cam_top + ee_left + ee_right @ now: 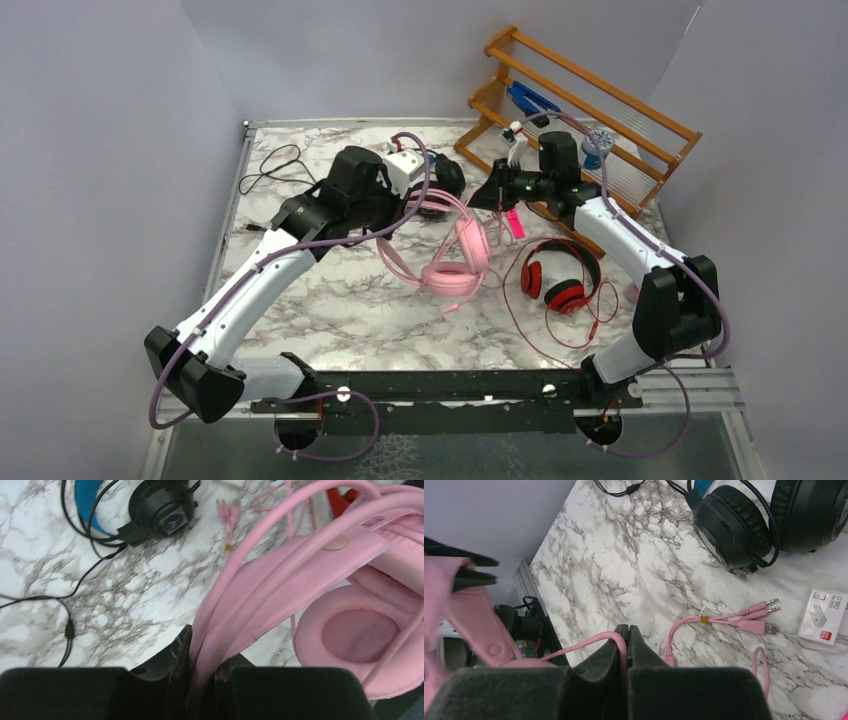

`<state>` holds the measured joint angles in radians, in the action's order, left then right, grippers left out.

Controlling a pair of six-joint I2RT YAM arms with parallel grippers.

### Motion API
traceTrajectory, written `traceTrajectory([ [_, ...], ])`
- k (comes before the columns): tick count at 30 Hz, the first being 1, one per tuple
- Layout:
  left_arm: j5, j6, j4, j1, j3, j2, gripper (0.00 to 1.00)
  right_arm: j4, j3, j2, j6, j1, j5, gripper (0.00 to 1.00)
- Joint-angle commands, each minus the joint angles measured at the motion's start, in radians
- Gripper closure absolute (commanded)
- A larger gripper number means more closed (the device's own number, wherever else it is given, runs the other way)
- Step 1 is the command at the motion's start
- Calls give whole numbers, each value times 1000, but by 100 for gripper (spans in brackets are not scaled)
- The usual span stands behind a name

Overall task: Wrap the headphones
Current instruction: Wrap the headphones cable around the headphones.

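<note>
The pink headphones [460, 255] are lifted over the middle of the marble table, ear cups hanging down. My left gripper [205, 650] is shut on the pink headband [280, 580], which runs up from between the fingers. My right gripper [628, 630] is shut on the thin pink cable [574, 647], looped over the left fingertip. The cable's pink plugs [754, 617] lie on the table. The black headphones with the blue band [160, 510] lie at the back. The red headphones [555, 280] lie to the right with their red cable spread around them.
A wooden rack [590, 110] leans at the back right corner behind my right gripper [492, 195]. A black cable [275, 165] trails across the back left of the table. A small white card [824, 617] lies near the pink plugs.
</note>
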<state>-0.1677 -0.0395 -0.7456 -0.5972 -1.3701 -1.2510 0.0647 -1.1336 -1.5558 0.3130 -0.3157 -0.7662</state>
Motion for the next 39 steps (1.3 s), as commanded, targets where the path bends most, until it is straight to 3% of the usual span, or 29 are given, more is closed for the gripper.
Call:
traceTrajectory([
  [1,272,-126,-9,-18,54,-15,100,281,-135,38,-110,21,83,96],
  [4,542,-66,36,-19,61,-60,100,383,-196,38,-83,19,94,96],
  [6,619,-29,72,-19,66,-77,100,409,-218,46,-71,16,39,96],
  [11,573,-6,146,-19,78,-101,100,401,-255,75,-8,1,-126,96],
  [18,565,-115,308,-27,180,-63,100,276,-267,82,156,-5,-340,91],
  [27,627,-141,382,-36,167,-85,100,92,-217,101,359,-35,-425,90],
  [31,739,-37,403,-38,133,-130,100,-52,-179,130,493,-102,-370,91],
  [39,798,263,384,-38,-58,-213,100,-41,-91,213,433,-260,-26,87],
])
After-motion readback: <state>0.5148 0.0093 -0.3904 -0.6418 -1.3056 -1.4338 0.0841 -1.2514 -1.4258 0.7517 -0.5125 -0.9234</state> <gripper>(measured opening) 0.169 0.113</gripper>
